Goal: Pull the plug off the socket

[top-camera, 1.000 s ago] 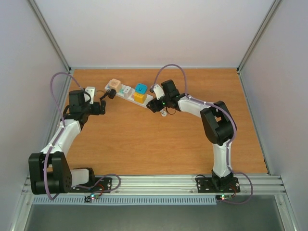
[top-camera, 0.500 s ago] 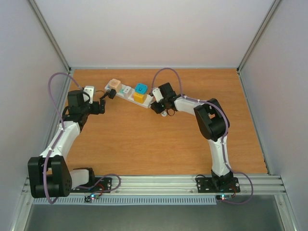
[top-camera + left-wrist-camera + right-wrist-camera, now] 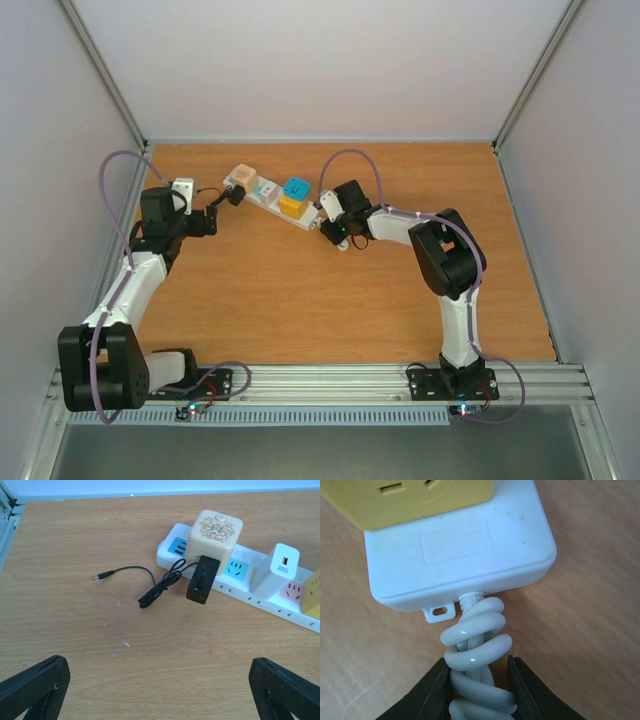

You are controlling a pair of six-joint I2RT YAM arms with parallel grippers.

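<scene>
The socket [image 3: 266, 194] is a long white strip lying diagonally at the back of the table, also seen in the left wrist view [image 3: 240, 587]. A beige cube adapter [image 3: 215, 532] stands on its left end, with the black plug [image 3: 202, 580] stuck in the cube's side and a thin black wire [image 3: 150, 587] trailing from it. My left gripper [image 3: 160, 690] is wide open with nothing in it, a short way in front of the plug. My right gripper [image 3: 479, 680] is shut on the coiled white cord [image 3: 475, 640] at the socket's right end [image 3: 465, 555].
A white charger [image 3: 277, 572] and a yellow cube adapter [image 3: 314, 597] with a blue top [image 3: 295, 187] also stand in the strip. The wire's loose jack [image 3: 99, 575] lies on the wood. White walls close the table on three sides.
My right gripper has come down at the strip's end and closed its fingers round the coiled cord. The strip has shifted slightly. The left arm has barely moved.
</scene>
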